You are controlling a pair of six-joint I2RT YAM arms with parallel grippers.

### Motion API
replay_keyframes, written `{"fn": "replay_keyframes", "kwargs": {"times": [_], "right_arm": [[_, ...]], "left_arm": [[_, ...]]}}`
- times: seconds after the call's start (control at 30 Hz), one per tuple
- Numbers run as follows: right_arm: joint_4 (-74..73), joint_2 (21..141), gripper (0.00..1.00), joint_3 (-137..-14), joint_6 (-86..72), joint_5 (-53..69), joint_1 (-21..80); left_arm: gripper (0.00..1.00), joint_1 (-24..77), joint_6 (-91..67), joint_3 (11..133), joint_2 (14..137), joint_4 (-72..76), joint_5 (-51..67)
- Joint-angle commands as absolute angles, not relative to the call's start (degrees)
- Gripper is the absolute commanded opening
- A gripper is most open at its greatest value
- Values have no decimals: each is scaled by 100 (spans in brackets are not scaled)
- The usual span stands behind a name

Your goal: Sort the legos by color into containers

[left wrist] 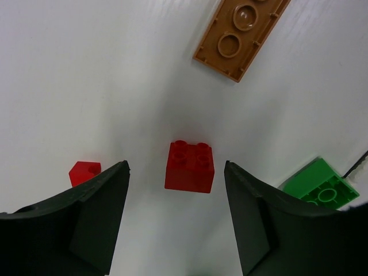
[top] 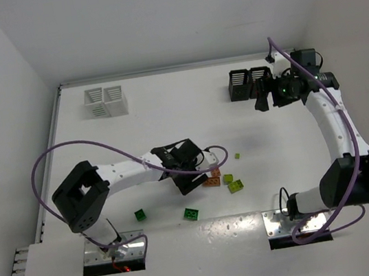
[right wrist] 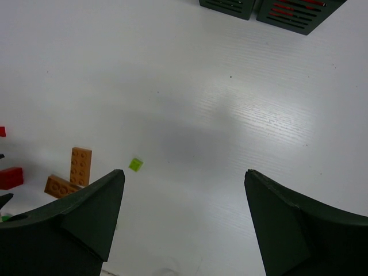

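My left gripper [top: 189, 177] [left wrist: 176, 165] is open and low over the table, with a red brick [left wrist: 190, 167] lying between and just ahead of its fingertips, not gripped. A smaller red brick [left wrist: 84, 172] lies left of it, an orange-brown plate [left wrist: 241, 31] farther ahead, and a green brick [left wrist: 319, 187] on the right. My right gripper [top: 267, 98] [right wrist: 184, 172] is open and empty, raised beside the black bins [top: 249, 83] [right wrist: 230, 4]. Red shows through the slats of one black bin [right wrist: 293, 11]. The white bins [top: 105, 101] stand at the back left.
Loose bricks lie on the front half of the table: orange-brown ones [top: 211, 179] [right wrist: 81, 165], lime ones [top: 233, 183], a tiny lime piece [top: 237, 156] [right wrist: 135, 165], and dark green ones [top: 140, 214] [top: 191, 213]. Purple cables loop beside both arms.
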State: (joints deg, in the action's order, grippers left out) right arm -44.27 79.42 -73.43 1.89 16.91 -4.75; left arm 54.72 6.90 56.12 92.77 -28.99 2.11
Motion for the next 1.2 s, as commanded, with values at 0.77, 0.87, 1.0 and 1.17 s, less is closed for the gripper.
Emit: {"fn": "replay_keyframes", "kwargs": {"times": [0.77, 0.87, 1.0, 1.17], "right_arm": [[-4316, 8051, 85, -7374, 167, 1828, -492], [-4315, 8051, 85, -7321, 167, 1881, -492], [-4263, 8165, 85, -7321, 114, 1934, -492], [-4210, 8165, 85, -7269, 62, 1934, -492]], "left_arm": [[96, 3932, 835, 5704, 7507, -3340, -8], [93, 3385, 669, 5643, 7207, -3541, -289], [78, 2410, -253, 5695, 7881, -4051, -537], [78, 1767, -676, 5475, 8374, -3929, -615]]}}
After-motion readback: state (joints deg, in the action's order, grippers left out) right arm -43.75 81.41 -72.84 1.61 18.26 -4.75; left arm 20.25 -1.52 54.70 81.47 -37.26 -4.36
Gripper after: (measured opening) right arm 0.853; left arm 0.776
